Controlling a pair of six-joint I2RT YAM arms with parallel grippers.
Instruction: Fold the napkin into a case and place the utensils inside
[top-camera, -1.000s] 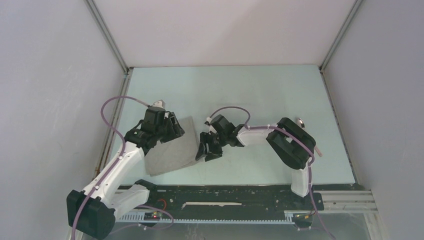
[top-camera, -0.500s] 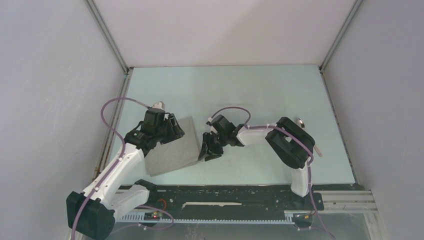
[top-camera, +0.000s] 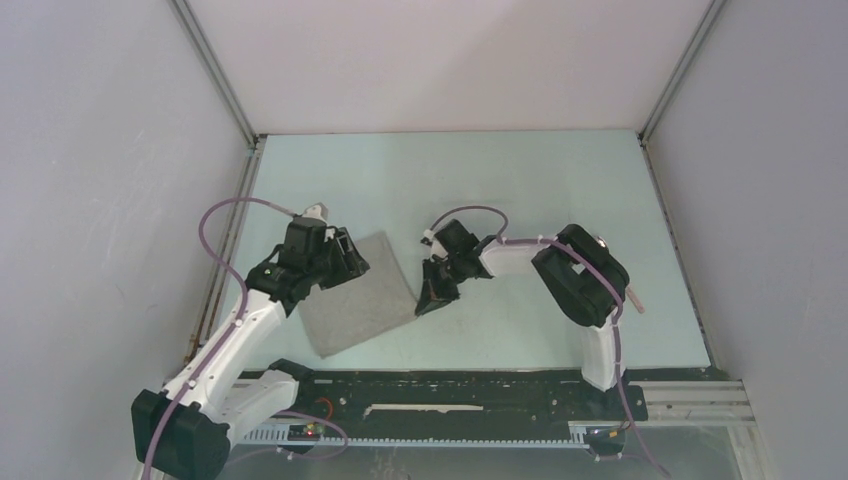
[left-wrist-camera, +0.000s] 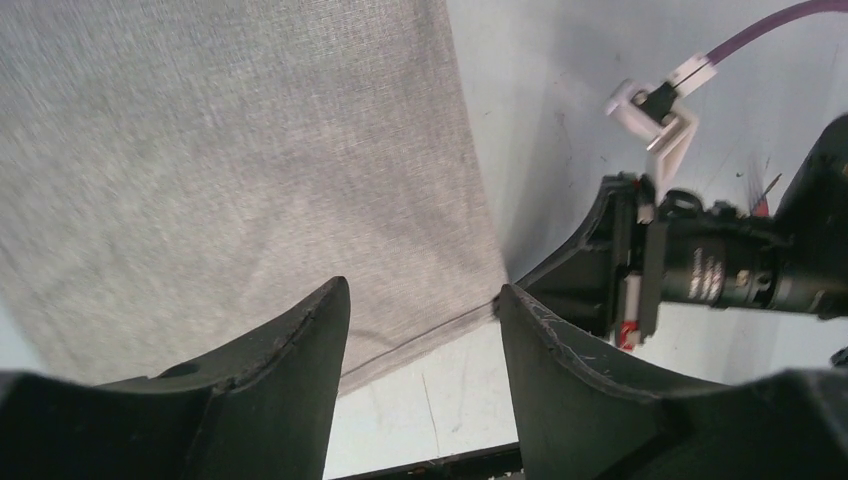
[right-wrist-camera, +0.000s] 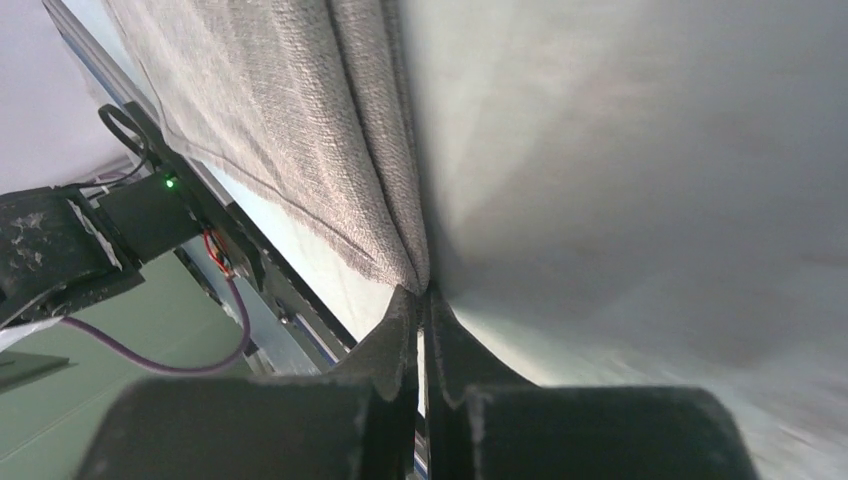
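Top external: flat grey-beige napkin (top-camera: 358, 295).

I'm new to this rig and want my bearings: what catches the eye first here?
A grey-beige napkin lies on the pale green table, towards its near left. The right gripper is shut on the napkin's right corner, while the left gripper hangs open above the cloth's far left part.

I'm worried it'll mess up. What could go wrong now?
The right end effector pinches only the very edge of the napkin, so it could slip out. The left end effector is open, not gripping, so the whole napkin might slide instead of folding. The right arm, over the utensils, might bump them.
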